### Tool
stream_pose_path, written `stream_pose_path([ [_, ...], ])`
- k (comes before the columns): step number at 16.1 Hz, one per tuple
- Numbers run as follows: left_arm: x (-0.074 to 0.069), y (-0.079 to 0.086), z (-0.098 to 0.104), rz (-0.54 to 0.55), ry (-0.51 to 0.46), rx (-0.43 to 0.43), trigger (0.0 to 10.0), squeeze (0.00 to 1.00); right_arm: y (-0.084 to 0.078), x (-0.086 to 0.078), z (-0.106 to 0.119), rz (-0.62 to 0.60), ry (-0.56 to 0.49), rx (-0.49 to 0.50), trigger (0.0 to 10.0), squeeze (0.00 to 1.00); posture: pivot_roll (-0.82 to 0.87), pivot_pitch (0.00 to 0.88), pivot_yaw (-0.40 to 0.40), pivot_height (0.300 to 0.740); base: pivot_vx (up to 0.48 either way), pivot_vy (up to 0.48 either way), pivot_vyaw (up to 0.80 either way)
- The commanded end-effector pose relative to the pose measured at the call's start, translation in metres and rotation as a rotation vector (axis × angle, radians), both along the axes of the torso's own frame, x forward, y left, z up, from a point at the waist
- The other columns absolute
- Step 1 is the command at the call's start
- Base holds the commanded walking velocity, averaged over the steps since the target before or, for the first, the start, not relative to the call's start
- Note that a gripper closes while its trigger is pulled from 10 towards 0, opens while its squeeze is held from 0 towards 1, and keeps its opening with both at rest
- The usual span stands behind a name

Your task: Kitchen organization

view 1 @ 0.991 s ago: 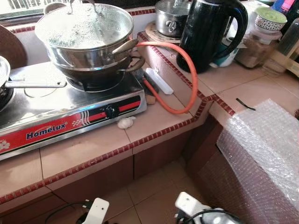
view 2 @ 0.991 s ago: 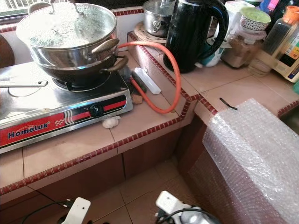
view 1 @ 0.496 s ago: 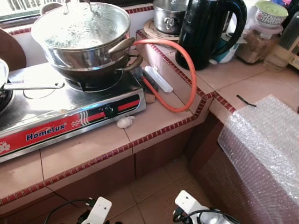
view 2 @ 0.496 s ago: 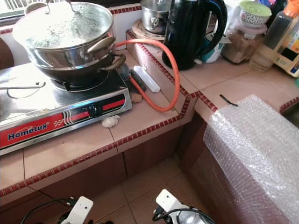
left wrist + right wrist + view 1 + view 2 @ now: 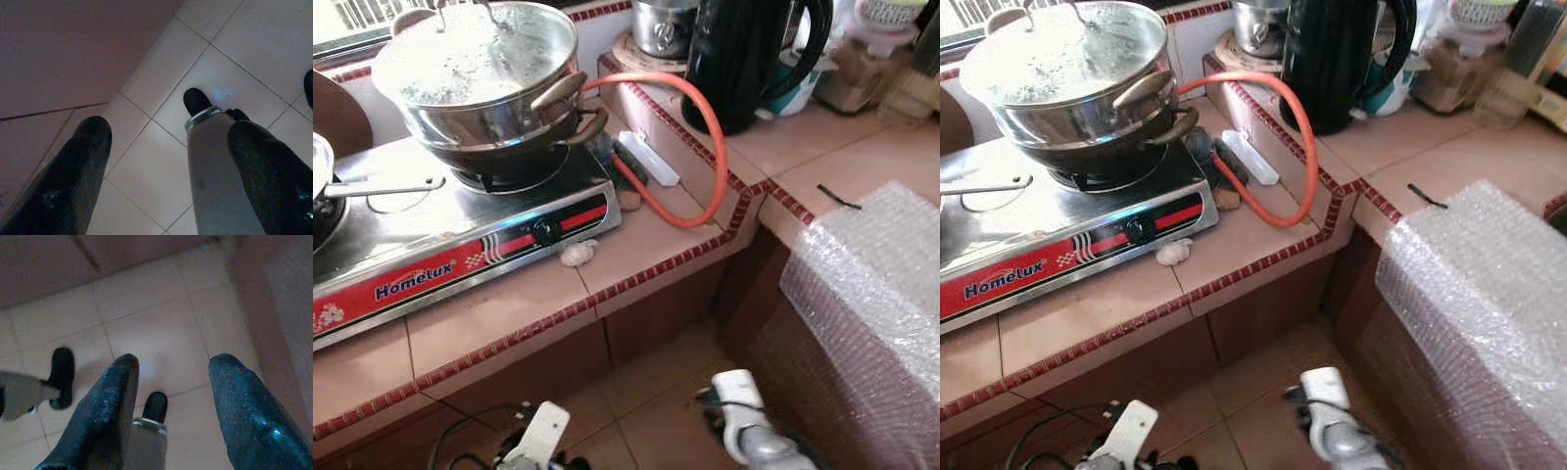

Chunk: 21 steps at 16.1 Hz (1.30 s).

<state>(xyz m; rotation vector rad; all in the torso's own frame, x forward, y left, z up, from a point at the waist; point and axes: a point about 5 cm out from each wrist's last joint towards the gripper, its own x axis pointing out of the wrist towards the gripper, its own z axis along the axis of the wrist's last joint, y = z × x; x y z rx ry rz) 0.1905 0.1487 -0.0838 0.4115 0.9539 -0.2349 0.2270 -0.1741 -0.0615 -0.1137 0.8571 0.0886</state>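
A tiled counter carries a red and steel Homelux gas stove. On its burner sits a large steel pot under a steamed-up glass lid. An orange gas hose loops from the stove past a black electric kettle. A garlic bulb lies in front of the stove. My left gripper hangs open over the floor tiles with nothing between its fingers. My right gripper also hangs open and empty above the floor.
A bulky object wrapped in bubble wrap stands close at the right. A white bar-shaped item lies beside the hose. A small steel pot and jars stand at the back. My own grey legs are below the grippers.
The camera has tilted and shifted, so the counter sits differently in the picture. Both arms' wrists show higher at the bottom edge. Nothing on the counter has moved.
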Motion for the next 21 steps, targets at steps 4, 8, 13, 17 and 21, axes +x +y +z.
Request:
stream_pose_path([
  [4, 0.001, 0.0, 0.0, 0.095, 0.004, -0.041, 10.0, 0.0, 0.004, -0.018, -0.012, -0.083, 0.071, 0.071, 10.0, 0.0, -0.1, 0.184, 0.057, 0.74, 0.0, 0.0, 0.0],
  [8, 0.005, 0.01, 0.003, 0.11, -0.003, -0.015, 10.0, 0.0, 0.01, -0.019, -0.013, 0.043, 0.1, 0.029, 10.0, 0.0, -0.1, 0.181, 0.053, 0.74, 0.0, 0.0, 0.0],
  [13, 0.007, 0.019, 0.004, 0.1, 0.0, 0.0, 10.0, 0.0, 0.002, -0.025, -0.015, 0.08, 0.118, -0.009, 10.0, 0.0, -0.09, 0.173, 0.047, 0.74, -0.052, 0.0, 0.0],
  [17, 0.006, 0.021, 0.003, 0.093, 0.006, 0.006, 10.0, 0.0, 0.003, -0.026, -0.016, 0.095, 0.124, -0.01, 10.0, 0.0, -0.1, 0.173, 0.055, 0.74, -0.152, 0.0, 0.0],
  [21, 0.004, 0.021, 0.002, 0.075, 0.014, 0.01, 10.0, 0.0, 0.005, -0.028, -0.017, 0.117, 0.128, -0.011, 10.0, 0.0, -0.1, 0.173, 0.056, 0.74, 0.0, 0.0, 0.0],
])
